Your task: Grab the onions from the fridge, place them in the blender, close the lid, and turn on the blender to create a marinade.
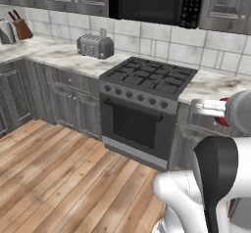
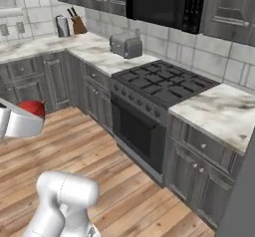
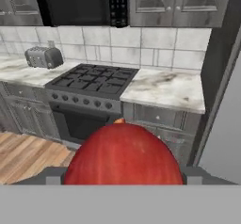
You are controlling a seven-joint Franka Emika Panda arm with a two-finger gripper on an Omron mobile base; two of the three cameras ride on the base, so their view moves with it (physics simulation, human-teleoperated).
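Holding onion (image 3: 123, 155) in gripper (image 3: 123, 176), above open floor (image 1: 63, 178), stove (image 3: 92, 84) ahead.

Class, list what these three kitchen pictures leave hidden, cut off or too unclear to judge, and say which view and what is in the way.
- Gripper fingertips: hand view, covered by the onion.
- Onion: left base view, mostly behind the gripper; right base view, partly behind the gripper.
- Fridge: hand view, cut off by the right edge, so door state is unclear.
- Microwave buttons: too small to read.
- Knife block: small and blurred.
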